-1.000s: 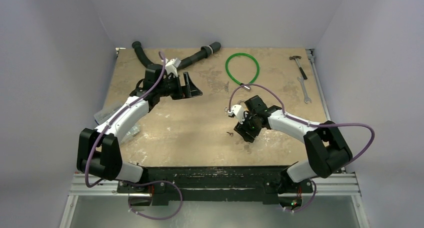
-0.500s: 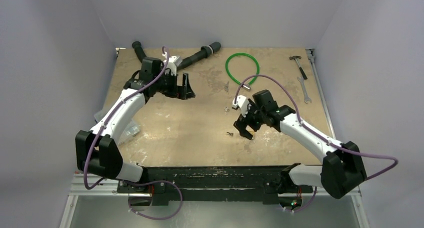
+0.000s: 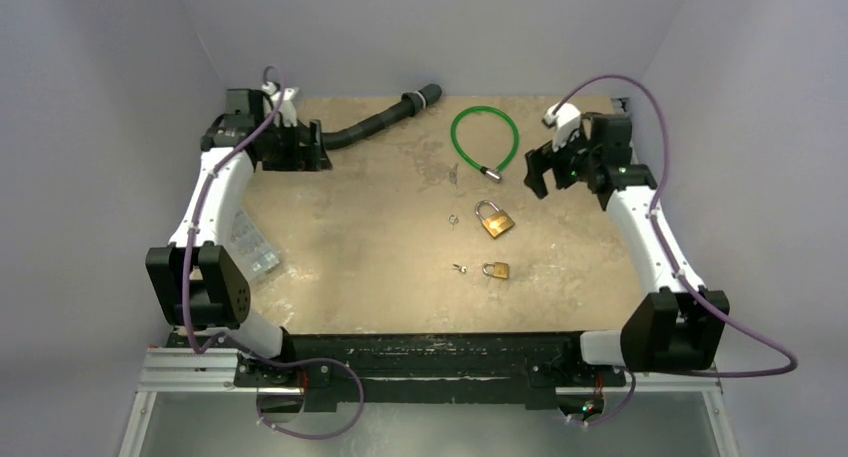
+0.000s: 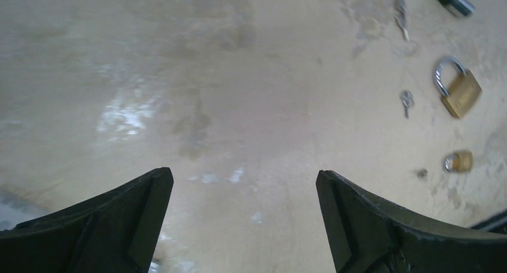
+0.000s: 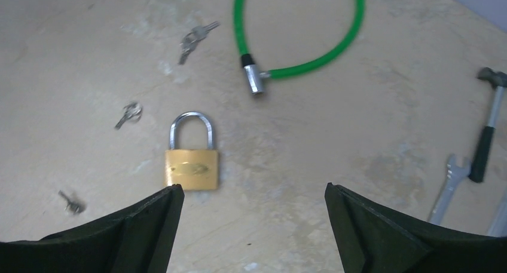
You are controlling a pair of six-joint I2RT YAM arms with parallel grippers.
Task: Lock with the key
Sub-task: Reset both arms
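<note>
Your left gripper (image 4: 242,176) and right gripper (image 5: 252,189) gape wide, empty. Pinch the lock (image 5: 191,168) by its rigid, weighty-looking brass body. The key (image 5: 128,114) near it looks thin, light and slippery.

The scuffed tan desk (image 3: 360,237) carries a big brass padlock (image 3: 494,220) near one key (image 3: 453,218), a smaller padlock (image 3: 495,270) just beside another key (image 3: 460,269), a green cable loop (image 5: 240,28), a black hose (image 3: 385,120), a hammer (image 5: 489,129) and a wrench (image 5: 445,186).

Lock (image 5: 191,168): brass-yellow body, silver shackle. Key (image 5: 129,114): silver. Cable loop (image 5: 239,22): bright green, silver end cap. Counter (image 5: 359,135): beige, mottled with pale and grey stains. Hammer (image 5: 485,135): dark handle. Hose (image 3: 375,125): black.
</note>
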